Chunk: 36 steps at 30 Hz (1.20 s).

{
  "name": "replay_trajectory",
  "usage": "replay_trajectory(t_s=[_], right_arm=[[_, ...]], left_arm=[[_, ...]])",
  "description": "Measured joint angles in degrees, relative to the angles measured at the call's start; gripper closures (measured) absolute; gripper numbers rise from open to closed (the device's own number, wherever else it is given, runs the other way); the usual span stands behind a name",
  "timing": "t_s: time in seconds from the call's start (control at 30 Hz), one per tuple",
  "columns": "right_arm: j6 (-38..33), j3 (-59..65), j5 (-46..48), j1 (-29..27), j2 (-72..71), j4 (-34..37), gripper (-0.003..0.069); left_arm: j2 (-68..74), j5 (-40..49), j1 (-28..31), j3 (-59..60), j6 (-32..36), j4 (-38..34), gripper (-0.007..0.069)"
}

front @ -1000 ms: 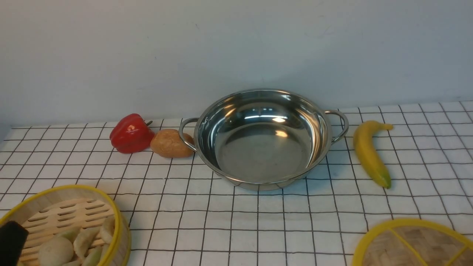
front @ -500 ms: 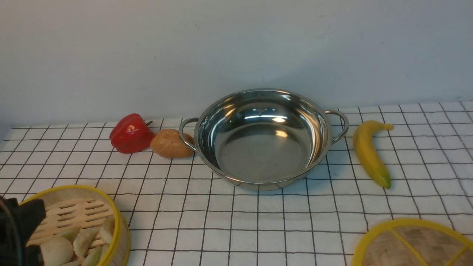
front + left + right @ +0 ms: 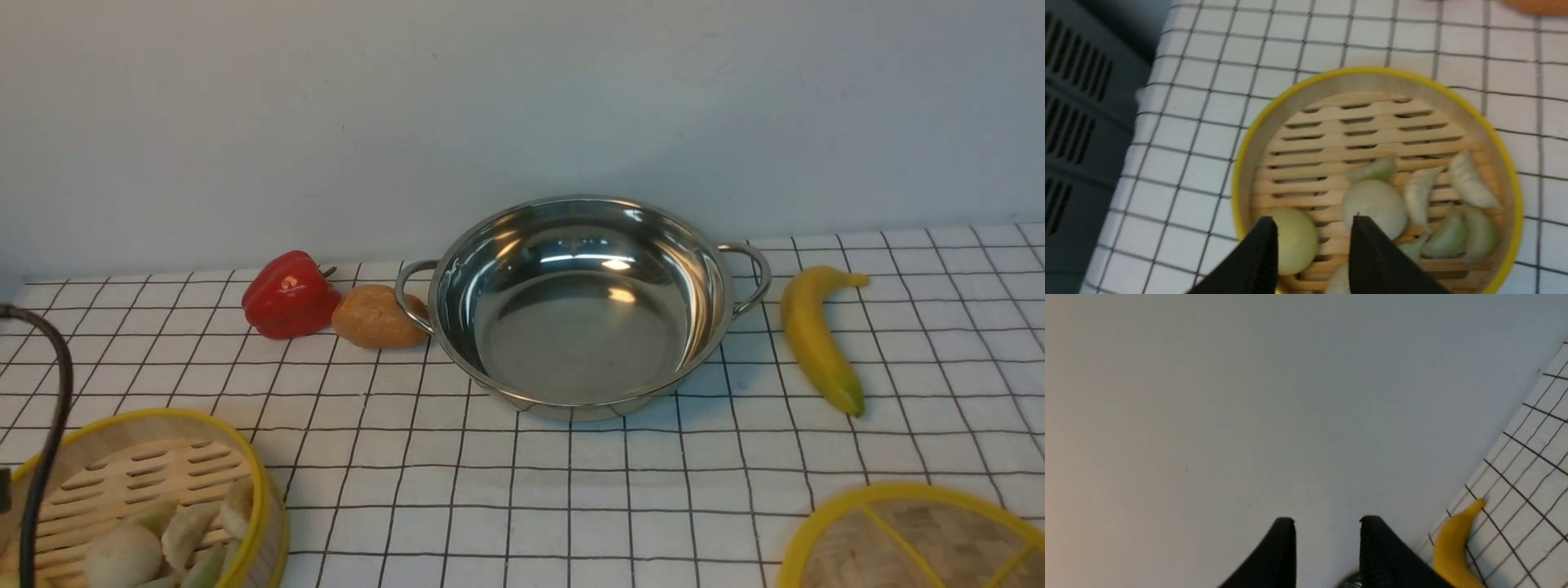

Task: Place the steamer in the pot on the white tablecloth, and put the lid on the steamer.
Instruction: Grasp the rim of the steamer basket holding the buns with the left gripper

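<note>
The steamer (image 3: 147,474), a bamboo basket with a yellow rim, sits on the white tablecloth (image 3: 490,490) at the near left, cut by the frame edge. Pale dumpling-like pieces (image 3: 1374,204) lie on its slatted bottom (image 3: 1363,122). My left gripper (image 3: 1312,228) hangs open above the basket's near side, holding nothing. The shiny pot (image 3: 580,327) stands empty at the middle back. The lid (image 3: 914,539) lies flat at the near right, half out of frame. My right gripper (image 3: 1327,522) is open and empty, facing the wall, and does not show in the front view.
A red pepper (image 3: 290,296) and a brown roll (image 3: 377,317) lie beside the pot's left handle. A banana (image 3: 816,343) lies right of the pot. A black cable (image 3: 53,392) arcs over the steamer's left side. A dark slatted casing (image 3: 1081,122) borders the cloth's left edge.
The black part of my left arm that covered the steamer's left edge has moved out of the front view. Only its cable shows there now. Nothing on the table moved.
</note>
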Motion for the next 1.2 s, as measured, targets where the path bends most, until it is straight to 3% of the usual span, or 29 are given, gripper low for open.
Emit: replay_trajectory(t_s=[0.23,0.33,0.47,0.53,0.63,0.8,0.93,1.2], right_arm=[[-3.55,-6.79,7.95,0.00,1.22,-9.94,0.0417],[-7.05,-9.54,12.87,0.00,3.54,-10.66,0.0417],[-13.23,-10.79,19.65,0.00,6.67,-7.79,0.0417],[-15.20,-10.79,20.76,0.00,7.20,-6.36,0.0417],[-23.71,-10.81,22.34,0.00,8.28,-0.65,0.0417],[-34.14,-10.81,23.09,0.00,8.40,6.39,0.0417],[-39.25,-10.81,25.29,0.00,8.40,9.86,0.0417],[-42.44,-10.81,27.52,0.00,8.40,12.19,0.0417]], left_arm=[[15.96,9.88,0.57,-14.51,10.01,-4.13,0.0374],[22.56,12.41,1.64,-19.33,19.04,-3.42,0.0337],[28.38,11.84,5.61,-20.83,31.92,0.26,0.0287],[29.81,10.92,7.13,-20.87,34.40,0.04,0.0284],[35.56,7.64,13.39,-21.07,42.00,-6.56,0.0279],[42.10,5.25,18.85,-21.07,51.44,-14.08,0.0279],[47.50,3.05,19.44,-21.07,53.94,-14.76,0.0279],[53.05,1.16,19.44,-21.07,53.35,-13.79,0.0279]])
